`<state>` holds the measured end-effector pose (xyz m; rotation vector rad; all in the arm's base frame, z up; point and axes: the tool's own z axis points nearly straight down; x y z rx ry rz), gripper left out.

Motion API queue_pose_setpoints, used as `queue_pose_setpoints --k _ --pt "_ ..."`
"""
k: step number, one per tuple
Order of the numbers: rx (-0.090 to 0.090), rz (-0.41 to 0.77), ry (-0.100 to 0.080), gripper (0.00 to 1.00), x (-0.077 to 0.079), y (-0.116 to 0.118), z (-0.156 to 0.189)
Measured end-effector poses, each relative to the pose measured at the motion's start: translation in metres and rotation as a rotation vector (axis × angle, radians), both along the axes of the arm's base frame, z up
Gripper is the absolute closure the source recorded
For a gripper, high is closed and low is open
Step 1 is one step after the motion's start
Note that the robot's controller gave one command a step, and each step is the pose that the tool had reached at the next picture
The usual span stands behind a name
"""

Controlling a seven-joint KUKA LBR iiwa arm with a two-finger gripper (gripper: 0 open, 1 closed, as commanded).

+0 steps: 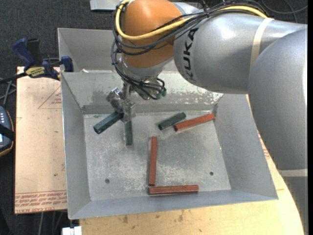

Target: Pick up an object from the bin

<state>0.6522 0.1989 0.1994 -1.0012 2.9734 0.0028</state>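
Six sticks on the floor of the bin: three green, three red. One tool, low over the far-left part of the floor, under the arm's orange cover and a loop of cables.

Green, counted from the view's left:
- Left green stick: slanted, in the far-left part of the floor.
- Middle green stick: points from the tool toward the near edge.
- Right green stick: short and slanted, about midway along the far edge and somewhat in from it.

Left and middle green sticks meet right under the tool, their meeting ends covered by it. Touching or crossing there: cannot tell.

Red:
- Far red stick: slanted, just beside the right green stick and seemingly touching its end, on the side of the right edge.
- Centre red stick: lies from far to near in the middle of the floor.
- Near red stick: along the near edge, its left end meeting the near end of the centre one in an L.

Tool directly above the joint of the left and middle green sticks. Spread or pressed together: cannot tell, dark metal merging with the sticks below. Pinching either stick: cannot tell. Upper part of the tool hidden by cover and cables. Arm cut off at the view's right side, covering the bin's far-right corner.
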Motion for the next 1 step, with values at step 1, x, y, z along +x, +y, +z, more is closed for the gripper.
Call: queue_pose_setpoints --k 1 --pt "-0.002 0.192 0.008 1.0 -0.0091 -0.0091 0.0254"
